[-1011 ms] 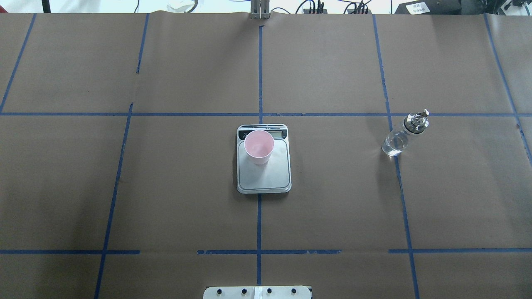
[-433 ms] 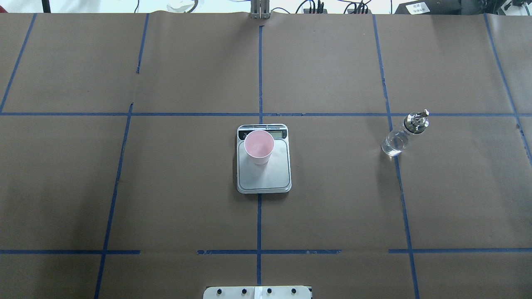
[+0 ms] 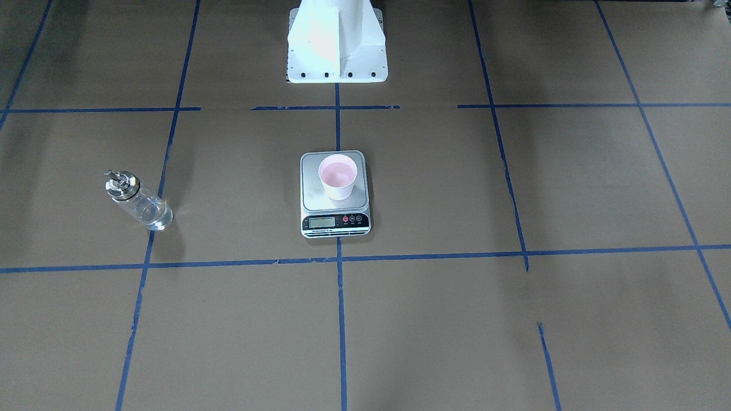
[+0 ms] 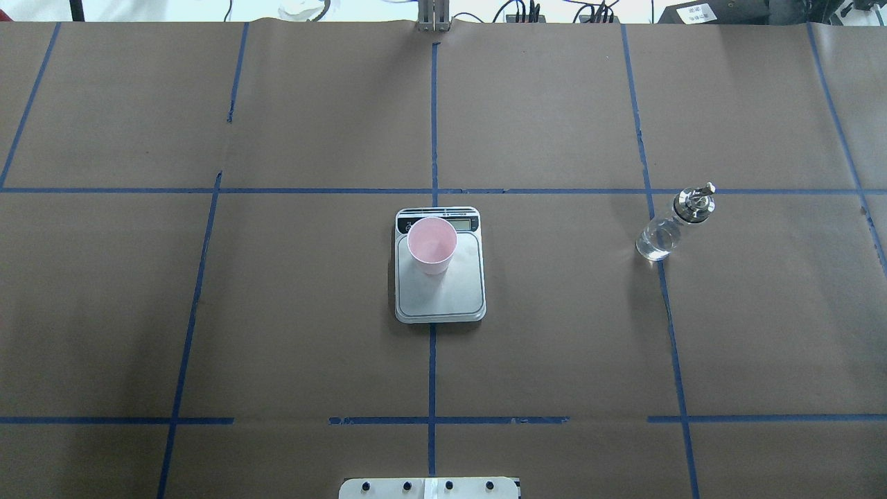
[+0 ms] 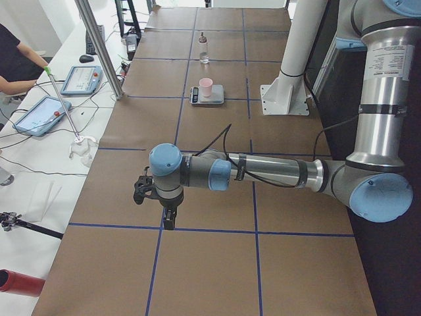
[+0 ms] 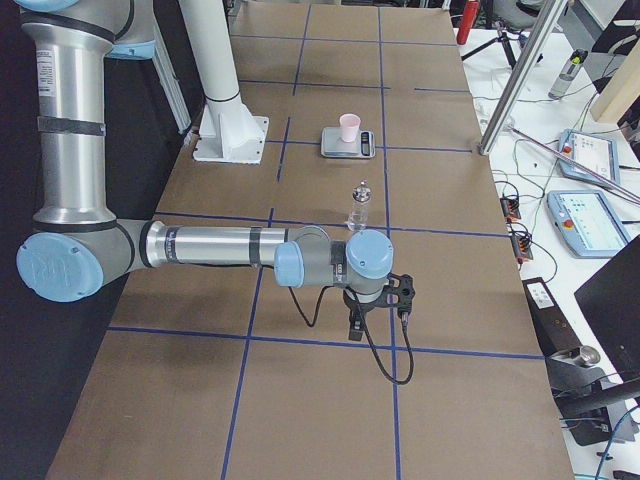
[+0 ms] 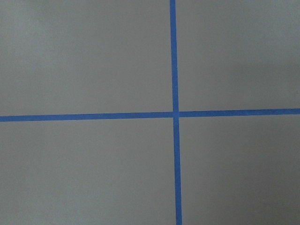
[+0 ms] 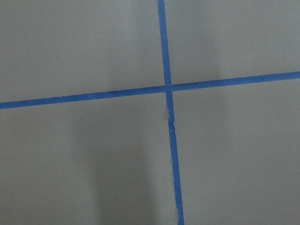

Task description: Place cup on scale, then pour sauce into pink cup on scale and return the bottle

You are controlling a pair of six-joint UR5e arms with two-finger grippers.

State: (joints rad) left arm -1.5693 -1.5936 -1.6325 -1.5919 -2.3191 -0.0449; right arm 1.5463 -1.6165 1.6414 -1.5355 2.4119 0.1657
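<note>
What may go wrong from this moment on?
The bottle is tall and narrow and stands free; a grasp that arrives off-centre might knock it over. The cup stands toward the display end of the scale, so liquid that misses its small mouth could run onto the display.

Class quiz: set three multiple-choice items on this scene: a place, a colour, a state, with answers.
1. Where is the small pale pink tapered cup? A on the flat steel-topped kitchen scale; B on bare paper; C in a gripper.
2. What colour are the tape lines? A red; B blue; C white.
3. How is the clear glass bottle with the metal spout? A lying down; B standing unheld; C tipped over the cup.
Answers: A, it sits on the platform; B, the grid is blue; B, it stands alone.
</note>
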